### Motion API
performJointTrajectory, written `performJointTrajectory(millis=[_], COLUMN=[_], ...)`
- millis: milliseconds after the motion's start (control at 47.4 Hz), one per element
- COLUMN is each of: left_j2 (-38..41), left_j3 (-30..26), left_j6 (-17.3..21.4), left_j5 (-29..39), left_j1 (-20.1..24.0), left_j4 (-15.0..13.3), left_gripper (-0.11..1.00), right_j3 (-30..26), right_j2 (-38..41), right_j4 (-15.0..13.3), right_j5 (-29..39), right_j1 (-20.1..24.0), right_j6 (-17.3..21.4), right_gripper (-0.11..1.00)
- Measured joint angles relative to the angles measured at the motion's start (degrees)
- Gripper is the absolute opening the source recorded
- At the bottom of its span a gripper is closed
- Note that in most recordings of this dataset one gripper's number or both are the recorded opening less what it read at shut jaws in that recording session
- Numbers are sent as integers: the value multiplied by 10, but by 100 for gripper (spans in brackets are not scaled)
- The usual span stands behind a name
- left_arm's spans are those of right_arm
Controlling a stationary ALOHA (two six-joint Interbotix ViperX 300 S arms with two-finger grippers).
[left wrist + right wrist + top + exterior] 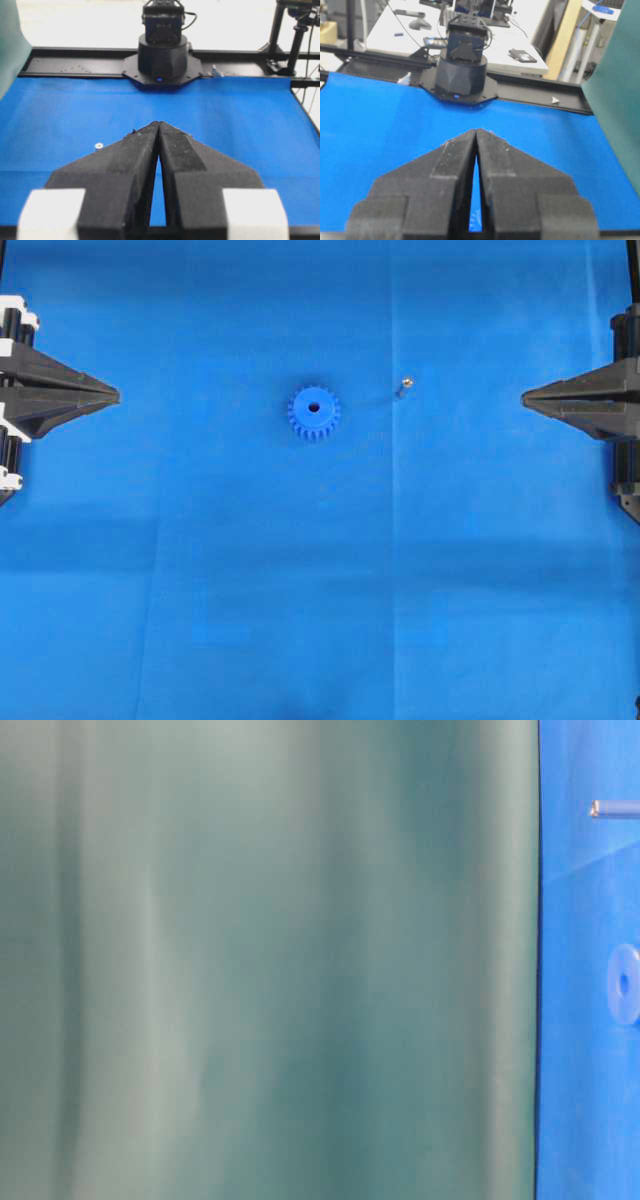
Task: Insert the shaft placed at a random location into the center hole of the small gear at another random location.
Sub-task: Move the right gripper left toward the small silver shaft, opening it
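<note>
The small blue gear (314, 413) lies flat near the middle of the blue cloth, its center hole (313, 407) facing up and empty. The shaft (402, 388), a tiny silvery pin, stands upright on the cloth to the right of the gear and apart from it. My left gripper (118, 395) is shut and empty at the left edge, far from both. My right gripper (523, 396) is shut and empty at the right edge. In the left wrist view the shut gripper (158, 122) hides the gear, and the shaft's shiny end (98, 145) shows to its left. The right wrist view shows its gripper (477, 130) shut.
The blue cloth (320, 590) covers the whole table. A green curtain (270, 960) fills most of the table-level view, where the shaft (612, 809) and the blurred gear (625, 985) show at the right edge. Each wrist view shows the opposite arm's black base (162, 55) (461, 70).
</note>
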Motion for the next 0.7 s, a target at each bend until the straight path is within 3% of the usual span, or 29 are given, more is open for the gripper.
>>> performJointTrajectory(millis=[106,295,528,612,696], left_j2=[-3,-13,-19,-19,-19], left_j3=[0,0,1,1,2], left_j6=[-5,-5,-6,-6,-6], left_j5=[16,23,24,24,24], left_j1=[0,0,0,0,0], left_j4=[0,1,0,1,0], left_gripper=[0,0,0,0,0], right_j3=[-1,-3,-1,3,3], right_j2=[2,7,71,108,153], right_j4=[-2,-2,2,8,16], right_j5=[8,18,-21,-47,-74], right_j1=[0,-4,-56,-73,-82], right_j6=[-9,-16,-11,-9,-6], right_gripper=[-5,-5,-5,-1,12])
